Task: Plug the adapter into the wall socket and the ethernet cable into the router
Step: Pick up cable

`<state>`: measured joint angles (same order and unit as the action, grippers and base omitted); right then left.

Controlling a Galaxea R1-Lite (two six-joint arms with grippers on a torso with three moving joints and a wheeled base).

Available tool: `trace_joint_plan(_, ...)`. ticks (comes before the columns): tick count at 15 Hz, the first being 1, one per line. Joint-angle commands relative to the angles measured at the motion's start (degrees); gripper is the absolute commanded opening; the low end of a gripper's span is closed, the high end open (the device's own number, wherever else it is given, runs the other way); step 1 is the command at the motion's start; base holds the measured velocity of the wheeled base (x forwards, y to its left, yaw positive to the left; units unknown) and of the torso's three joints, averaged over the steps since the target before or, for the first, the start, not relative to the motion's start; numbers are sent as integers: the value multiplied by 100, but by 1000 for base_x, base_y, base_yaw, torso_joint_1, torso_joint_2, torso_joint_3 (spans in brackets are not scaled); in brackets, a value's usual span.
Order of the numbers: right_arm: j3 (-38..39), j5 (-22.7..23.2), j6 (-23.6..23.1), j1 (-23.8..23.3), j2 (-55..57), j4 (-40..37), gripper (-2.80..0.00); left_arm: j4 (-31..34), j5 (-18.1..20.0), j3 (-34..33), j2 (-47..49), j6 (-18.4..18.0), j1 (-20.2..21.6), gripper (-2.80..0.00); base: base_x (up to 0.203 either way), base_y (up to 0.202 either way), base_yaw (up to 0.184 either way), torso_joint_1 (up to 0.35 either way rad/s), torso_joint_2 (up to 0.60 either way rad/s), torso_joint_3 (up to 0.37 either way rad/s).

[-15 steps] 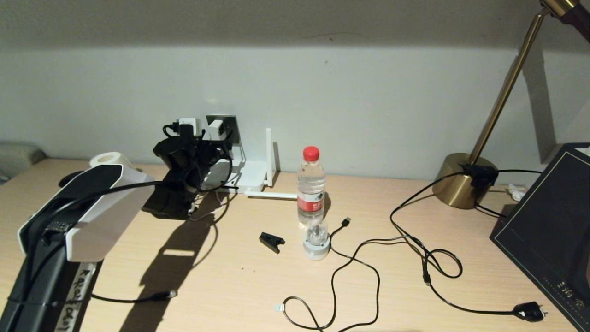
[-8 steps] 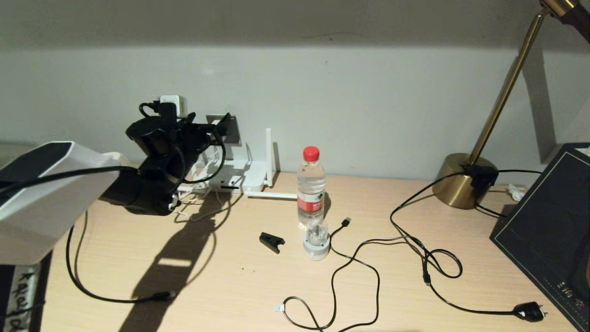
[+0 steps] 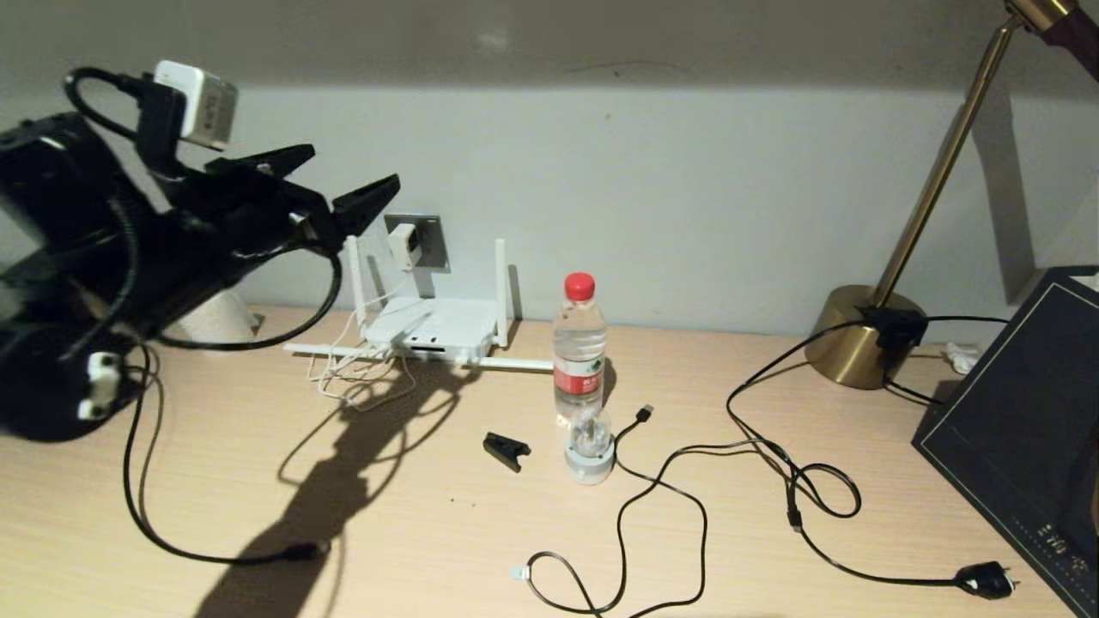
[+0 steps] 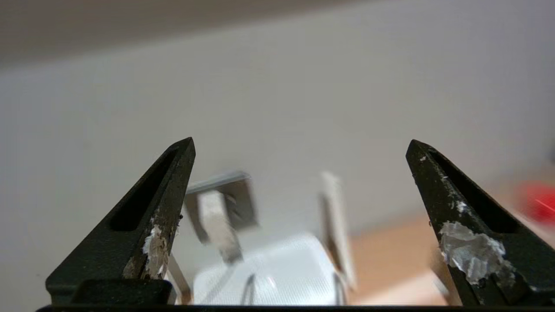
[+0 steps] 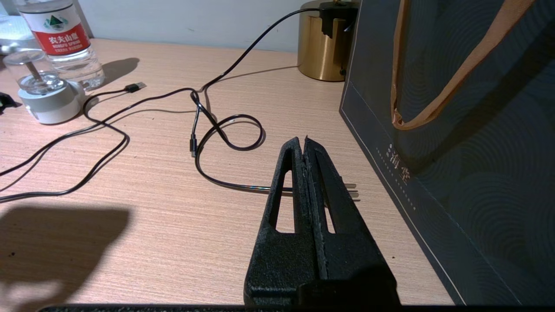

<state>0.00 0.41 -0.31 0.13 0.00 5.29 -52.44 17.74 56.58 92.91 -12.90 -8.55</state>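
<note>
One half looks done: the adapter [image 3: 402, 244] sits in the socket [image 3: 427, 242]. Left gripper [image 3: 324, 182] hangs near it, jaws released and empty. Ethernet cable [image 3: 549, 566] lies on the table [image 3: 429, 532], router [image 3: 434, 330] unplugged. Right gripper [image 5: 305, 143], jaws clenched on nothing, idles over the table.

My left arm is raised, my right arm rests low.

My left gripper [image 3: 348, 176] sits at about ten o'clock in the head view, lifted well above the table, its two black fingers [image 4: 160, 216] spread wide with nothing between them, pointing toward three o'clock. My right gripper [image 5: 305, 141] hangs low over the table, fingers pressed together tip to tip, gripping nothing.
</note>
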Motion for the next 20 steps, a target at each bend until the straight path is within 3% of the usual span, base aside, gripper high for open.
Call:
trace_joint_plan(1, 202, 2, -4, 4, 9, 8, -280, 2105, 668, -771, -2088, -771, 8, 0, 0, 0, 0, 0, 0, 0)
trace_joint_plan(4, 202, 2, -4, 4, 9, 7, -280, 6231, 1159, -1275, -3523, -2283, -6, 0, 0, 0, 0, 0, 0, 0)
trace_joint_plan(5, 202, 2, -4, 4, 9, 13, -280, 7252, 1254, -1359, -3778, -2953, -12, 0, 0, 0, 0, 0, 0, 0)
trace_joint_plan(7, 202, 2, -4, 4, 9, 7, -280, 8569, 1352, -1466, -3908, -4508, -18, 0, 0, 0, 0, 0, 0, 0)
trace_joint_plan(10, 202, 2, -4, 4, 9, 7, -280, 9057, 880, -1397, -3065, -5958, 39, 0, 0, 0, 0, 0, 0, 0)
trace_joint_plan(12, 202, 2, -4, 4, 9, 7, -280, 9115, 652, -1257, -2342, -6709, 109, 0, 0, 0, 0, 0, 0, 0)
trace_joint_plan(14, 202, 2, -4, 4, 9, 7, -280, 9146, 538, -1120, -1736, -7123, 155, 0, 0, 0, 0, 0, 0, 0)
trace_joint_plan(17, 202, 2, -4, 4, 9, 7, -280, 9367, 203, -641, -1132, -7396, 619, 0, 0, 0, 0, 0, 0, 0)
trace_joint_plan(20, 202, 2, -4, 4, 9, 7, -280, 9830, 118, 74, -344, -8332, 1096, 0, 0, 0, 0, 0, 0, 0)
